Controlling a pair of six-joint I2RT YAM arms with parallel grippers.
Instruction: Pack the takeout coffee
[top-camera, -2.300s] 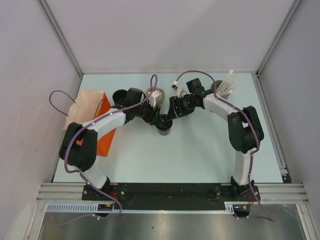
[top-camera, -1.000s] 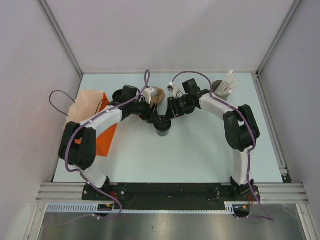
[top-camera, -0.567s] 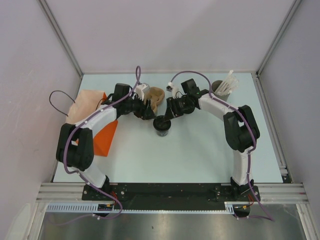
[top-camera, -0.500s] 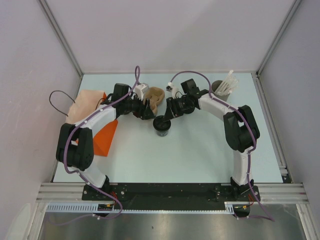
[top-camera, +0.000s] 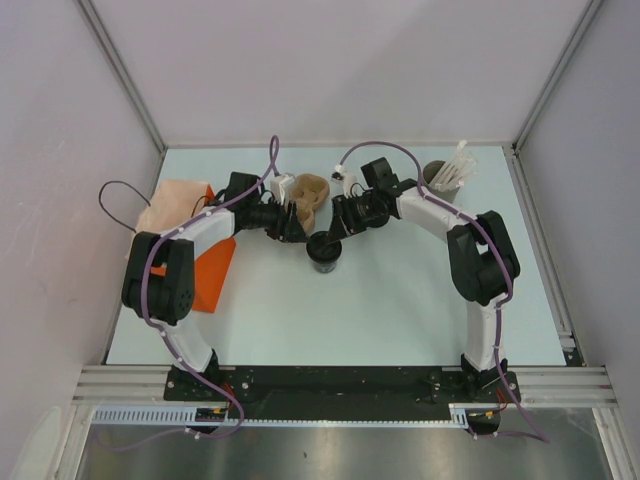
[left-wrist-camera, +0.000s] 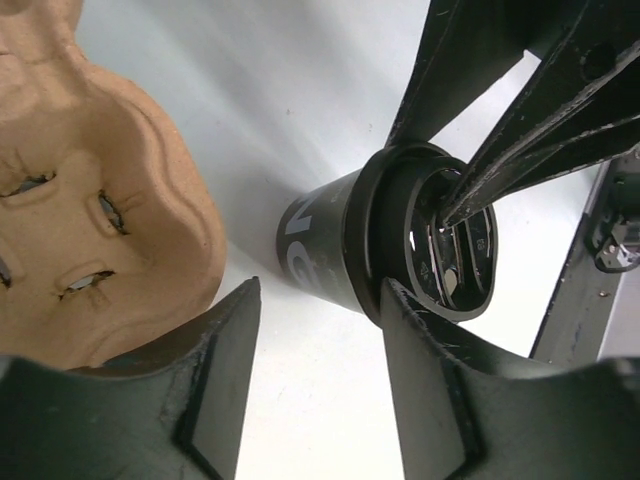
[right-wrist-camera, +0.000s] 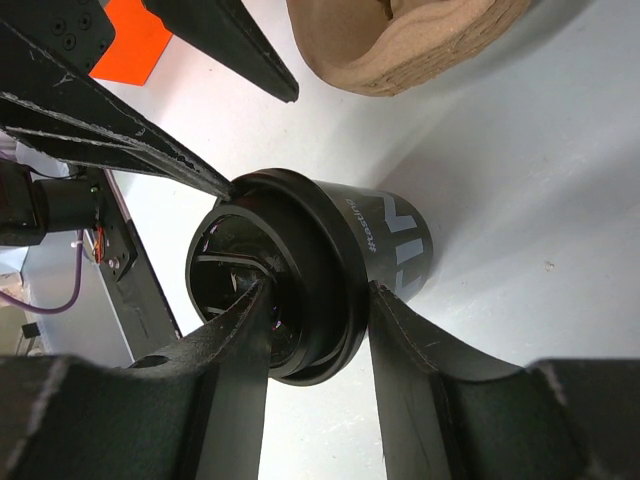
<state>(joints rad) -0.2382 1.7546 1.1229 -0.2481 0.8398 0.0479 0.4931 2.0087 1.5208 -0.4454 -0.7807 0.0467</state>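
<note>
Right gripper clamped on cup lid rim, one finger inside the recess, one outside. Left gripper released, jaws apart; cup just ahead, carrier alongside.

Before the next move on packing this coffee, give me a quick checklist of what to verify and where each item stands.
1. Right pincer shut on the lid rim of the small black tapered disposable cup: ok.
2. Black lid seated on the cup: ok.
3. Left pincer open, not gripping the cup: ok.
4. Brown moulded pulp carrier apart from the cup: ok.
5. Orange paper bag with its mouth open and ready: cannot tell, it is partly hidden from above.
6. Cup raised off the pale table: cannot tell.
</note>
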